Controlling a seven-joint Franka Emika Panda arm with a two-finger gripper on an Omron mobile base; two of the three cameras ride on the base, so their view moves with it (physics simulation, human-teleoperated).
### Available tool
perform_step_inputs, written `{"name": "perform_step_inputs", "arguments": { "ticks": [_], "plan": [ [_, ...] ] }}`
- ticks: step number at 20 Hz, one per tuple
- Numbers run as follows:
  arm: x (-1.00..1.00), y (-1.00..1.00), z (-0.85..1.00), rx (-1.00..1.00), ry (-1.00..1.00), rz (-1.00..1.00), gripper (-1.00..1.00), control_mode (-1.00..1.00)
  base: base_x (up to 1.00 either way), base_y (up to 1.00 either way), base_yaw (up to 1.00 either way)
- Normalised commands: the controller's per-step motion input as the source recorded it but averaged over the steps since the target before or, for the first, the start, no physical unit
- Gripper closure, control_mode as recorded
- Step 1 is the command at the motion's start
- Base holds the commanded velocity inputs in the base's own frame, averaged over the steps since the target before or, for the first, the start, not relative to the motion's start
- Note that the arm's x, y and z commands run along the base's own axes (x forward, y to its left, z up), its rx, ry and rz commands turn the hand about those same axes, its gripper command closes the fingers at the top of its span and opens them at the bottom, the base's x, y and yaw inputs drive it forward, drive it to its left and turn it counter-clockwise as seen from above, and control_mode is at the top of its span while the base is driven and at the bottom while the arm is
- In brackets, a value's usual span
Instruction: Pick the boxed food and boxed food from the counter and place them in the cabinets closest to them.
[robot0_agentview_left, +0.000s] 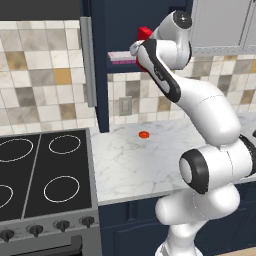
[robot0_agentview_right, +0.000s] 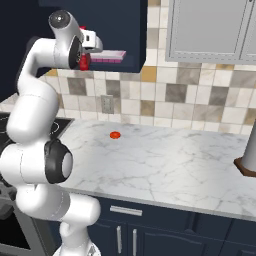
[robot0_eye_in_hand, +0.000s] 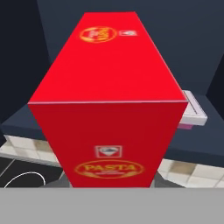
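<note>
A red boxed food (robot0_eye_in_hand: 109, 105) marked PASTA fills the hand view and hides my fingertips. My gripper (robot0_agentview_left: 140, 48) (robot0_agentview_right: 86, 45) is shut on it, high up at the front of the open navy cabinet (robot0_agentview_left: 125, 20) (robot0_agentview_right: 125, 30). Red parts of the box (robot0_agentview_left: 145, 32) (robot0_agentview_right: 84, 62) show above and below the hand. It hangs over the front edge of the cabinet's bottom shelf (robot0_eye_in_hand: 26, 122). The marble counter (robot0_agentview_left: 140, 160) (robot0_agentview_right: 165, 160) lies far below.
A flat pink-and-white pack (robot0_agentview_left: 120, 57) (robot0_agentview_right: 107, 56) (robot0_eye_in_hand: 192, 113) lies on the shelf beside the box. The cabinet door (robot0_agentview_left: 95, 65) stands open on the left. A small red disc (robot0_agentview_left: 144, 134) (robot0_agentview_right: 115, 135) sits on the counter. The stove (robot0_agentview_left: 45, 175) is left, and a grey object (robot0_agentview_right: 248, 155) stands far right.
</note>
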Motion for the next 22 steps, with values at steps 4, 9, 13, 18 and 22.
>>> {"name": "perform_step_inputs", "arguments": {
  "ticks": [4, 9, 13, 18, 22],
  "plan": [
    [0.20, 0.00, -0.03, 0.00, 0.00, 0.00, 1.00, -1.00, 0.00, 0.00, 0.00],
    [0.20, 0.00, -0.05, 0.00, 0.00, 0.00, 1.00, -1.00, 0.00, 0.00, 0.00],
    [0.23, 0.00, -0.05, 0.00, 0.00, 0.00, 1.00, -1.00, 0.00, 0.00, 0.00],
    [0.25, 0.00, -0.07, -0.01, 0.00, 0.00, 1.00, -1.00, 0.00, 0.00, 0.00],
    [0.26, 0.00, -0.06, -0.01, 0.00, 0.00, 1.00, -1.00, 0.00, 0.00, 0.00]
  ]
}}
